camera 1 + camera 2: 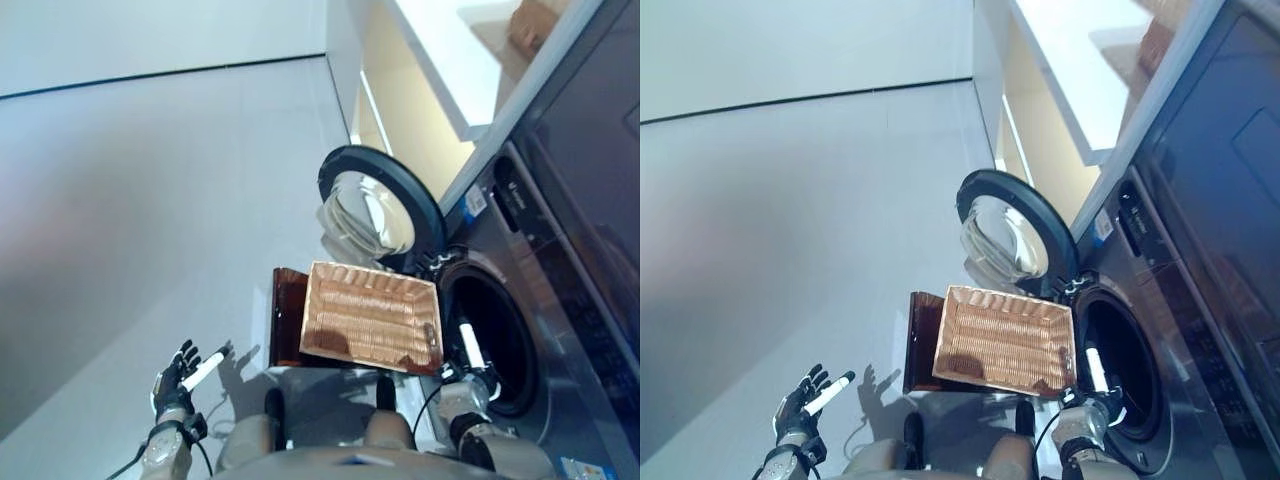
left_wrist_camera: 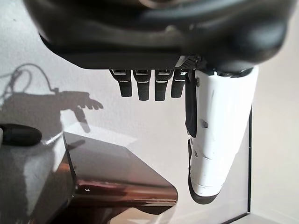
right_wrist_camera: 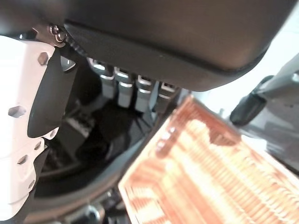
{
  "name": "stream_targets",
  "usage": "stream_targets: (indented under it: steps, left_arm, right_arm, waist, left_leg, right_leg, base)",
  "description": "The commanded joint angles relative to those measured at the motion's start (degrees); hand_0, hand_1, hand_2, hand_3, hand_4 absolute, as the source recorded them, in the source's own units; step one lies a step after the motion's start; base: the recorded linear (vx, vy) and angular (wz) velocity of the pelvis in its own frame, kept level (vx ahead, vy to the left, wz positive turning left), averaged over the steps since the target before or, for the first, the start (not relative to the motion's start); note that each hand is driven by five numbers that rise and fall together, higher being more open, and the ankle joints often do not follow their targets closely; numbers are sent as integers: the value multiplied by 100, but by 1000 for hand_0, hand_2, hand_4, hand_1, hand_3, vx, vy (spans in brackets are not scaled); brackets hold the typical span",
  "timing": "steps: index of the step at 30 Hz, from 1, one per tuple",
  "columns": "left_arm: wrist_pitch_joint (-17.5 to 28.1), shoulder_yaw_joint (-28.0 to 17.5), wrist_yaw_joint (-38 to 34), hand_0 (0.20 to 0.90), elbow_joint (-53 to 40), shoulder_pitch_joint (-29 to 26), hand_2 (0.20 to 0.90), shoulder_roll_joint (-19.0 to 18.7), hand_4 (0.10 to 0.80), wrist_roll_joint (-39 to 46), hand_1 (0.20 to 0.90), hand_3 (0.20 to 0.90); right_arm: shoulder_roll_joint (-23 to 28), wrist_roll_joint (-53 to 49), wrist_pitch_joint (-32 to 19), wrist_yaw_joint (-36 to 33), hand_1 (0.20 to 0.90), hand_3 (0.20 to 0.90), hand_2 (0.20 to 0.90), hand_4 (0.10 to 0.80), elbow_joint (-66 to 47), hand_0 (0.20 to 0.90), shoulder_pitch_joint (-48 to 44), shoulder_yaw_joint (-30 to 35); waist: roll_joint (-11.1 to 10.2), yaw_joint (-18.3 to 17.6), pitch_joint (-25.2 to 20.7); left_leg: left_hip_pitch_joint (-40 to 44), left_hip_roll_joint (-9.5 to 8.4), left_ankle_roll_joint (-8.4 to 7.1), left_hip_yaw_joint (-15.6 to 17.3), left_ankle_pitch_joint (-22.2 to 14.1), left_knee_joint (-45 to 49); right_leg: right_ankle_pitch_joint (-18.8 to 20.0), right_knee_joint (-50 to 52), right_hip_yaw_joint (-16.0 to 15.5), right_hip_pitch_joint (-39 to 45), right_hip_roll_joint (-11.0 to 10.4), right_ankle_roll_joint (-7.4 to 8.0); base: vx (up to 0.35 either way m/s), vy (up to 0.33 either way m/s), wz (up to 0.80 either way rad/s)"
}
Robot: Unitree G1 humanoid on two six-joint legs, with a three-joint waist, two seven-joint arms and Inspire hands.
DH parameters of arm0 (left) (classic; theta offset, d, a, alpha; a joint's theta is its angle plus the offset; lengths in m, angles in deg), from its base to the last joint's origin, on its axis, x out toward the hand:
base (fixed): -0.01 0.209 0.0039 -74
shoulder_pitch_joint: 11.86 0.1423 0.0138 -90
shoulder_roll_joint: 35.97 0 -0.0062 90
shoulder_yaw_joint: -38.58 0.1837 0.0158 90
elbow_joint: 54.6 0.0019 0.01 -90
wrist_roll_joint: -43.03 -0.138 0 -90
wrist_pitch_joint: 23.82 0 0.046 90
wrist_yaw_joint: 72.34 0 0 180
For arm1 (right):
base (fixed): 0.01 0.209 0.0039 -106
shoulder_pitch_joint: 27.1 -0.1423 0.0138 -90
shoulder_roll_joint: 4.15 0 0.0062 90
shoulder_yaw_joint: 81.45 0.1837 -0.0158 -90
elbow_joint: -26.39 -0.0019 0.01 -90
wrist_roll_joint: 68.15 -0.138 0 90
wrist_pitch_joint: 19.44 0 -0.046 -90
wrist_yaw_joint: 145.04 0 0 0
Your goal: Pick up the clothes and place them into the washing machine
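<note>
Down low in the left eye view, left robot hand (image 1: 178, 378) is spread open over the floor (image 1: 130, 200), holding nothing. Wicker basket (image 1: 372, 317) sits on a brown stool (image 1: 287, 315) beside the washing machine (image 1: 520, 300), door (image 1: 378, 210) swung open. No clothes visible. Right wrist view: right robot hand (image 3: 126, 88), fingers loose and empty, at the drum opening (image 3: 93, 135).

I am seeing a shallow, orange-brown woven rectangular basket (image 1: 370, 318) lying just beside the right hand (image 1: 470, 378), between it and the left hand (image 1: 176, 382). It is resting on a dark brown glossy box-shaped stand (image 1: 287, 315), whose bare side is facing the left hand. A pale grey smooth floor (image 1: 150, 200) is spreading beyond the left hand. Far beyond the right hand, a white flat ledge (image 1: 450, 70) is carrying a small brown cardboard box (image 1: 530, 25).
</note>
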Motion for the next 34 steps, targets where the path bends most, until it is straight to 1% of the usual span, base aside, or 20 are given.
stream_targets:
  steps: [1,5,8,13,17,25,26,27,29,32,34]
  left_arm:
    - [285,-345,-125,900,1,37,900,-168,800,-85,900,900]
    - [251,-366,-183,900,347,-47,900,-121,800,-186,900,900]
    - [238,-357,-251,900,536,-118,900,-122,800,-262,900,900]
    - [229,-262,-275,900,677,-148,900,-52,800,-396,900,900]
    - [186,-159,-298,900,762,-195,900,14,800,-586,900,900]
    - [167,-67,-295,900,575,-153,900,99,800,-651,900,900]
    - [153,-23,-316,900,575,-164,900,120,800,-693,900,900]
    - [135,35,-325,900,614,-189,900,123,800,-781,900,900]
    - [109,91,-328,900,639,-214,900,125,800,-865,900,900]
    - [95,109,-313,900,635,-198,900,145,800,-884,900,900]
    - [82,124,-312,900,644,-189,900,168,800,-876,900,900]
  right_arm:
    - [131,623,-102,185,900,900,900,800,-335,900,75,-133]
    - [118,1415,50,147,900,900,900,800,-348,900,300,-463]
    - [82,1791,125,233,900,900,900,800,-640,900,521,-693]
    - [245,3034,248,68,900,900,900,800,-889,900,776,-1194]
    - [337,3830,440,-87,900,900,900,800,-515,900,785,-1417]
    - [300,4306,494,-342,900,900,900,800,-247,900,822,-1498]
    - [283,4363,501,-329,900,900,900,800,-210,900,814,-1573]
    - [273,4688,555,-291,900,900,900,800,-269,900,826,-1818]
    - [314,5064,587,-318,900,900,900,800,-420,900,829,-2066]
    - [326,5179,603,-303,900,900,900,800,-453,900,857,-2136]
    - [292,5054,597,-280,900,900,900,800,-427,900,861,-2092]
  waist:
    - [20,55,-262]
    - [-28,35,-497]
    - [-85,-5,-634]
    - [-136,-46,-819]
    - [-171,-37,-951]
    - [-183,-65,-1042]
    - [-175,-64,-1049]
    - [-181,-63,-1071]
    - [-190,-66,-1077]
    - [-189,-62,-1095]
    - [-188,-63,-1127]
  left_leg:
    - [32,382,-463,-216,584,-556]
    - [335,396,-478,-150,647,-881]
    - [478,430,-490,-110,693,-1038]
    - [624,457,-500,-59,704,-1135]
    - [717,492,-503,-33,681,-1143]
    - [826,543,-498,-32,642,-1111]
    - [843,552,-498,-41,639,-1108]
    - [871,566,-504,-34,631,-1102]
    - [898,587,-508,-39,626,-1093]
    - [930,596,-511,-18,603,-1090]
    - [937,612,-505,-1,580,-1050]
  right_leg:
    - [496,-52,-257,15,-121,65]
    - [505,-179,-310,192,-59,93]
    - [489,-207,-335,271,-5,106]
    - [498,-333,-331,399,83,95]
    - [490,-377,-345,475,126,84]
    - [453,-369,-305,577,195,57]
    - [440,-370,-294,592,210,49]
    - [425,-379,-297,626,234,34]
    - [412,-392,-294,652,260,19]
    - [402,-429,-286,673,288,15]
    - [388,-435,-273,681,306,6]
  base:
    - [99,-1,-3]
    - [71,-4,-7]
    - [45,-23,-8]
    - [36,-13,-7]
    - [21,-13,-5]
    - [11,-9,-2]
    - [0,0,0]
    - [0,0,0]
    - [6,-20,-6]
    - [9,-15,-9]
    - [8,-8,-3]
